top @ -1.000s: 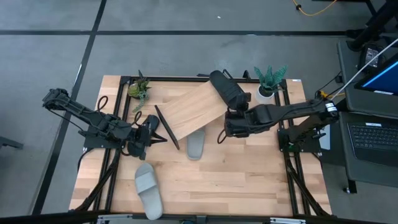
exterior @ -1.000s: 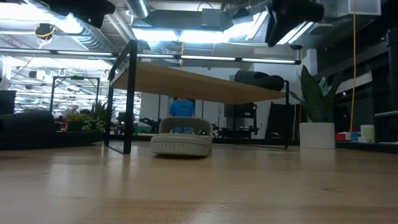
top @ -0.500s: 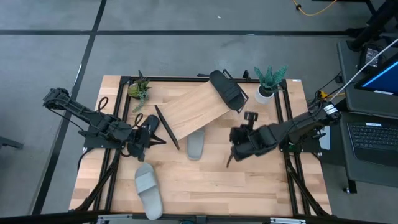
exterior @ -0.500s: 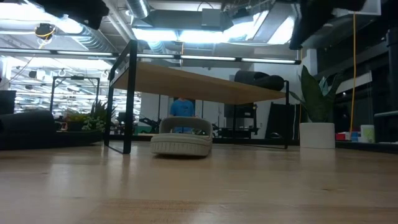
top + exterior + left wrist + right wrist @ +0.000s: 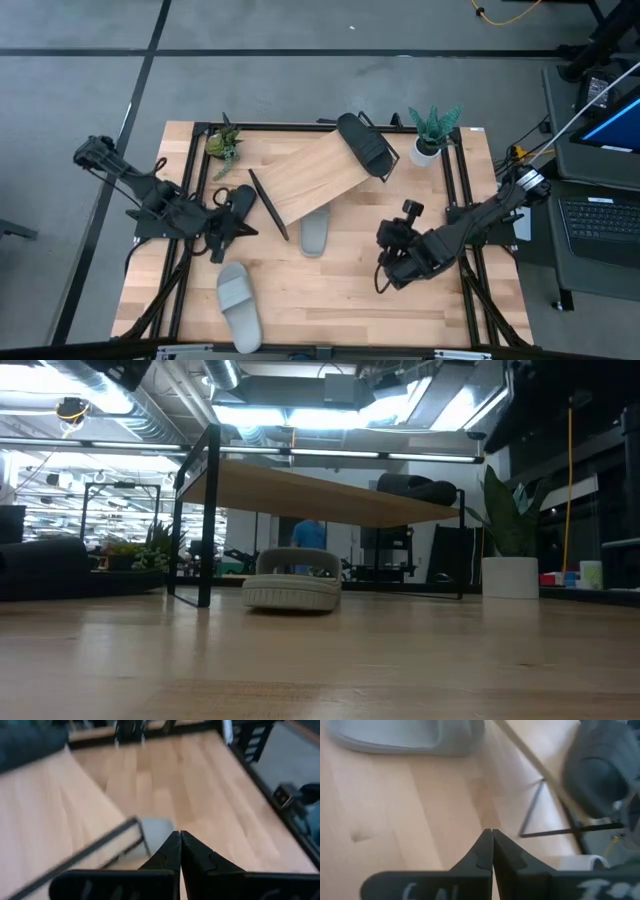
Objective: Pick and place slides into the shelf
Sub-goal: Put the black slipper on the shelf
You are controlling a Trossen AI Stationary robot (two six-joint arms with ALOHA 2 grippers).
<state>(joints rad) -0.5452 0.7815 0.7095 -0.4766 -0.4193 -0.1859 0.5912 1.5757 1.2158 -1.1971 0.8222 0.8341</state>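
Tilted light wood shelf [image 5: 312, 176], black slide [image 5: 365, 145] on top, seemingly

I cannot read any text, label, brand, number or sign in these pictures. In my right wrist view some pale marks show on the dark body of my own right pincer [image 5: 492, 851], but they are too blurred to make out as letters. The bright blue computer screen [image 5: 612, 125] beside the desk shows no words that I can read from above.
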